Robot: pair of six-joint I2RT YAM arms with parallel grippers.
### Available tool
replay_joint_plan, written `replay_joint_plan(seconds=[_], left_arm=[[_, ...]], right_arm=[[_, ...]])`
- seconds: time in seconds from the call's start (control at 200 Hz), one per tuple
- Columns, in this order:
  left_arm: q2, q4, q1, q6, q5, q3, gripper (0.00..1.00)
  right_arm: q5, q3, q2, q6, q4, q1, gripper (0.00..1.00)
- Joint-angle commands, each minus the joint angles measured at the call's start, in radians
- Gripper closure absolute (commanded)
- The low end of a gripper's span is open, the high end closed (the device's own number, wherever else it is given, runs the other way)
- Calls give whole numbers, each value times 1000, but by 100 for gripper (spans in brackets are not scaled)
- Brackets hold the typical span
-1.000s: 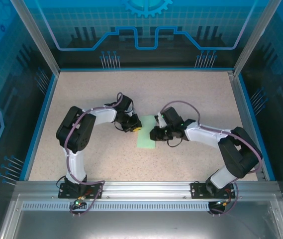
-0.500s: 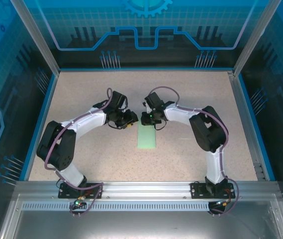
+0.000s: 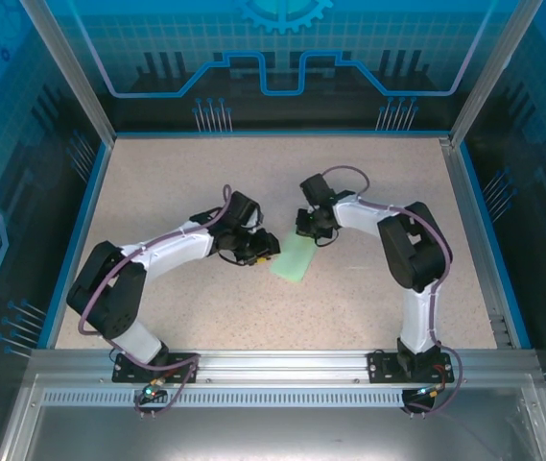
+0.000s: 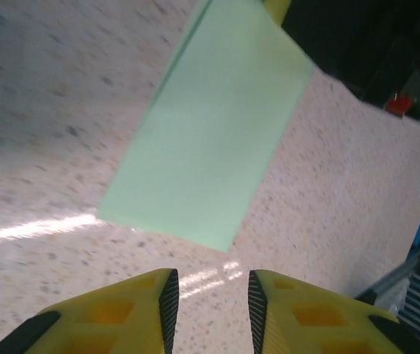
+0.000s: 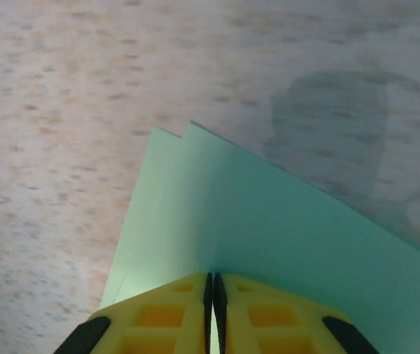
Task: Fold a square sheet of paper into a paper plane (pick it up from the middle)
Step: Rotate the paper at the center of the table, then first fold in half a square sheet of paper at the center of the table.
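The square sheet of paper is pale mint green, folded double into a long rectangle, and lies slanted at the table's middle. My right gripper is shut on its far end. In the right wrist view the yellow fingers pinch the paper, whose two layers show at the far corner. My left gripper stands open just left of the paper. In the left wrist view its jaws are apart over bare table, short of the paper's near corner. No paper plane is in view.
The speckled beige table is walled by blue rails and a clear blue enclosure. A metal rail holds both arm bases at the near edge. The right gripper's black body looms at the top right of the left wrist view.
The left jaws have opened from nearly shut. The right gripper has shifted right with the paper's far end, so the paper now lies slanted. The left gripper has moved slightly nearer.
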Motion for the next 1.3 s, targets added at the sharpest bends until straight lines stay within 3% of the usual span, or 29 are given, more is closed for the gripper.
replay_joint_plan(seconds=[0.0, 0.2, 0.4, 0.76, 1.296], left_arm=[[29, 77, -52, -54, 51, 3, 69], [136, 216, -128, -117, 51, 34, 76], [245, 281, -156, -145, 60, 104, 82], [333, 269, -158, -170, 39, 148, 88], [367, 246, -158, -166, -1, 152, 91]], right_arm=[[-54, -89, -85, 36, 43, -29, 86], [-264, -273, -305, -32, 224, -98, 85], [-324, -451, -437, -74, 277, -129, 86], [-382, -508, -354, -60, 363, -131, 92], [-390, -476, -224, -73, 374, -122, 93]])
